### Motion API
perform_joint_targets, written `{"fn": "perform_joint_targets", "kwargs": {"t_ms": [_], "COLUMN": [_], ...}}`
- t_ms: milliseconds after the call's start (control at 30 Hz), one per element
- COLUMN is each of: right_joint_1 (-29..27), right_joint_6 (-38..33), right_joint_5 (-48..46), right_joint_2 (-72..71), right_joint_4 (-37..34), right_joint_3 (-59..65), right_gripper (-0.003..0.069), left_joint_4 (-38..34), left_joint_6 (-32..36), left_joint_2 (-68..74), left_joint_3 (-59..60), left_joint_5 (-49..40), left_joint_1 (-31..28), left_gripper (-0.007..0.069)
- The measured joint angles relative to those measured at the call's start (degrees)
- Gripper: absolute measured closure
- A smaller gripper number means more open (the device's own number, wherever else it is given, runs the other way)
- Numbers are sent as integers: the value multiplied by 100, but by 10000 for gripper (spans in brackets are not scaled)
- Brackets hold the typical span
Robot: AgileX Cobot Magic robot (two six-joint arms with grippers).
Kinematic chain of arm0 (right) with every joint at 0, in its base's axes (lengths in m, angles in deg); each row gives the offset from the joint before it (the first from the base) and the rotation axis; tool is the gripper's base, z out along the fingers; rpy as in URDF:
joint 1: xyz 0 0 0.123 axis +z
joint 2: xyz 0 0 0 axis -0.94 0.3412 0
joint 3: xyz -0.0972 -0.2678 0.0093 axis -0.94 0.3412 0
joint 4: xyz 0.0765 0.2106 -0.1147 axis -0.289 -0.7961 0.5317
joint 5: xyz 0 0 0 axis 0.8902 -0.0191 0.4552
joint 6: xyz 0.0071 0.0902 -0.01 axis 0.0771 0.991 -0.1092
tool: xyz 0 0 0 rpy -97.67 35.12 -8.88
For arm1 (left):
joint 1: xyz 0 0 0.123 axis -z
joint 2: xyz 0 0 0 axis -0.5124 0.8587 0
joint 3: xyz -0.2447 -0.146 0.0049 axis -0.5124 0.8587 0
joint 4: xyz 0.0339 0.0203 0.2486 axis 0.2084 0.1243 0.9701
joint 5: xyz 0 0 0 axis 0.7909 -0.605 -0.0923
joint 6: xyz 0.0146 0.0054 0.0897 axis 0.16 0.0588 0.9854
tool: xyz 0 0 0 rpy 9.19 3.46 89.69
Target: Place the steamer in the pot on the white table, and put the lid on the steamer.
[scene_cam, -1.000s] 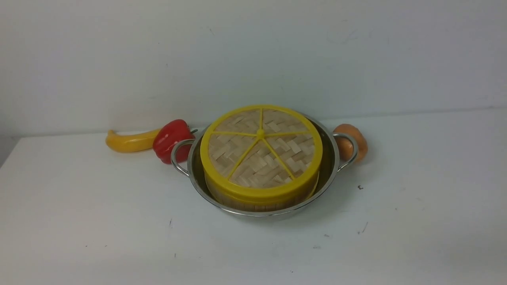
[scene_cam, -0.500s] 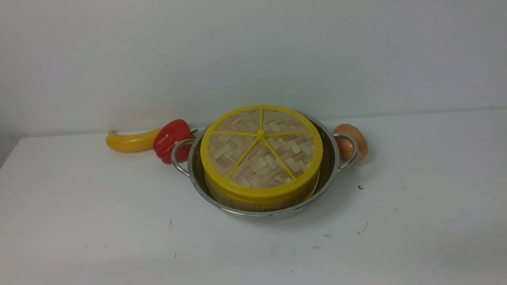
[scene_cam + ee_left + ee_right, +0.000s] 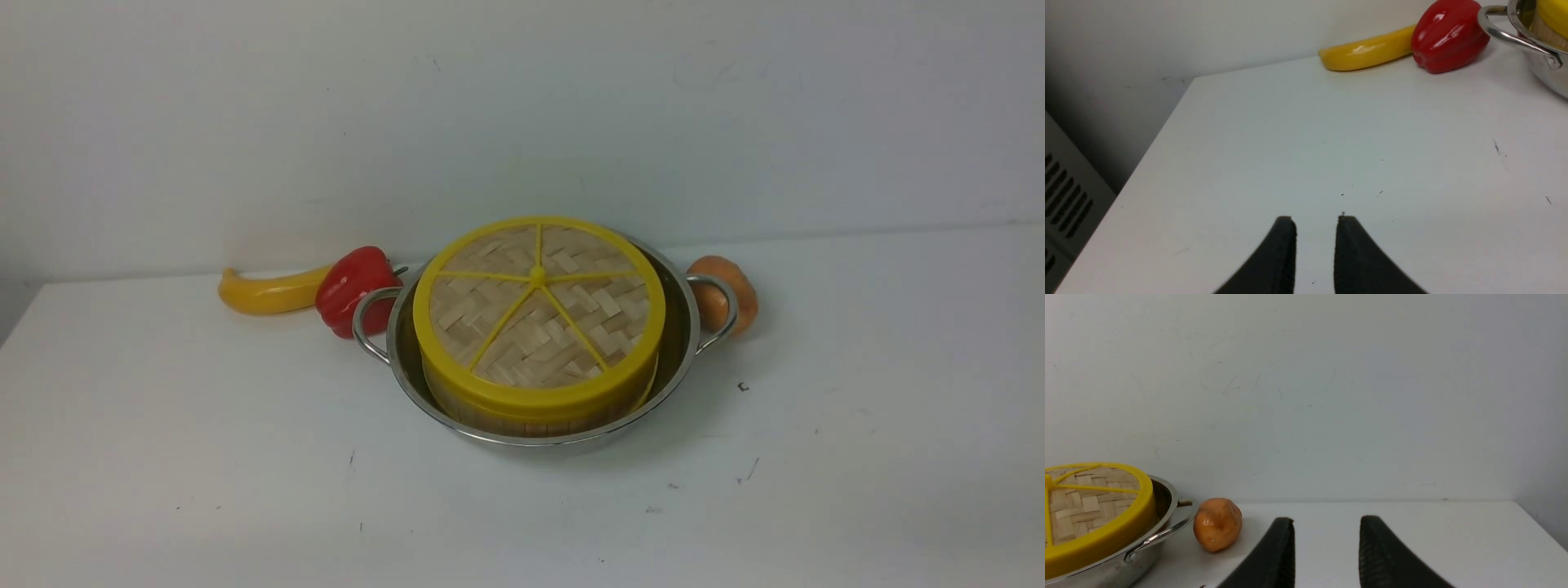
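The shiny pot (image 3: 686, 322) stands on the white table (image 3: 245, 457) at the back middle. The steamer sits inside it; only a strip of its bamboo wall (image 3: 522, 425) shows, and its contents are hidden. The woven lid (image 3: 539, 314) with yellow rim and spokes lies flat on the steamer. Neither gripper shows in the front view. My left gripper (image 3: 1314, 219) is open and empty above bare table, with the pot (image 3: 1541, 69) far off. My right gripper (image 3: 1327, 518) is open and empty, off to the side of the pot (image 3: 1143, 547) and lid (image 3: 1081, 502).
A yellow banana-like toy (image 3: 265, 292) and a red pepper (image 3: 351, 287) lie against the pot's left handle. An orange-brown potato-like toy (image 3: 727, 294) lies behind the right handle. A wall rises behind the table. A grey vented unit (image 3: 1065, 192) stands past the table's left edge.
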Motion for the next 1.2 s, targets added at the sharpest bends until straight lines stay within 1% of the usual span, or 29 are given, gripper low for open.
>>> {"fn": "perform_joint_targets", "kwargs": {"t_ms": [667, 1200], "right_joint_1": [0, 0], "right_joint_6": [0, 0], "right_joint_5": [0, 0], "right_joint_2": [0, 0], "right_joint_4": [0, 0], "right_joint_3": [0, 0], "right_gripper": [417, 417], "left_joint_4": [0, 5], "left_joint_6": [0, 0], "left_joint_2": [0, 0], "left_joint_3": [0, 0], "left_joint_5": [-3, -3], "left_joint_1": [0, 0], "left_gripper": [448, 435]}}
